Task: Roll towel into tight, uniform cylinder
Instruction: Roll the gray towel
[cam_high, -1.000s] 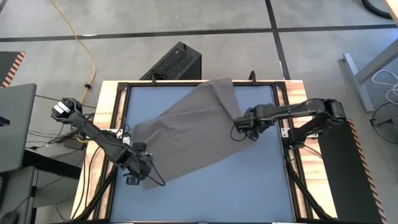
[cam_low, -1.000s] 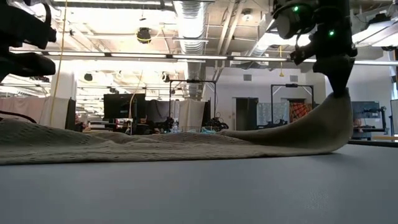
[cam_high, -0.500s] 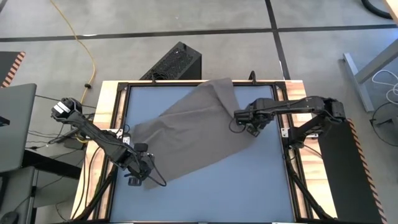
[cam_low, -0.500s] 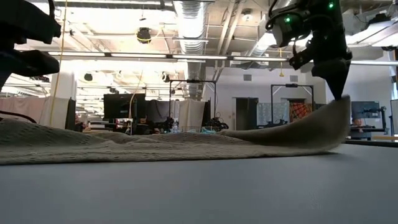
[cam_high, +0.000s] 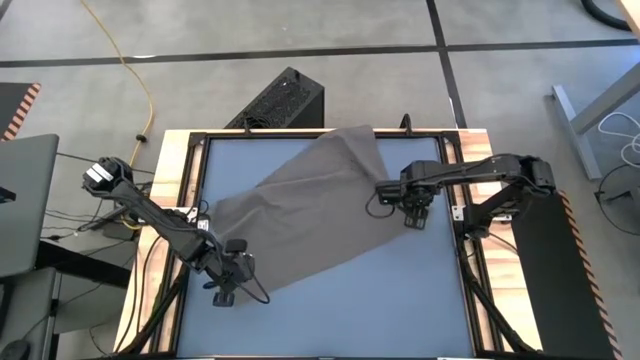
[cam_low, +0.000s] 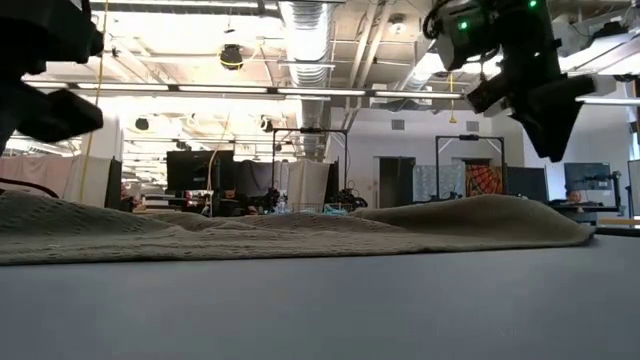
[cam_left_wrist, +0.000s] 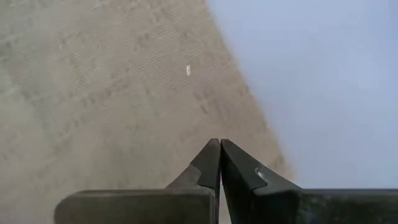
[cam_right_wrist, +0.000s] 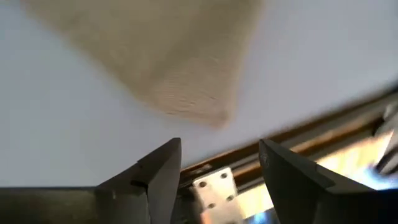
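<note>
The taupe towel (cam_high: 305, 205) lies spread out flat, slanting across the blue-grey table (cam_high: 400, 300) from the far rail toward the near left. My left gripper (cam_high: 226, 292) is shut and hovers over the towel's near-left corner (cam_left_wrist: 124, 93); a small white tag (cam_left_wrist: 188, 70) shows on the cloth there. My right gripper (cam_high: 414, 216) is open beside and above the towel's right corner (cam_right_wrist: 186, 74), clear of it in the low view (cam_low: 545, 115). That corner (cam_low: 540, 225) rests on the table.
A black box (cam_high: 280, 100) stands on the floor past the table's far edge. Wooden and black frame rails (cam_high: 455, 200) border the table. The near and right parts of the tabletop are bare. A yellow cable (cam_high: 135, 70) lies on the floor.
My right gripper has opened and let go of the towel's right corner, which was lifted into a peak and has dropped flat onto the table. The gripper has barely moved, staying beside and above that corner.
</note>
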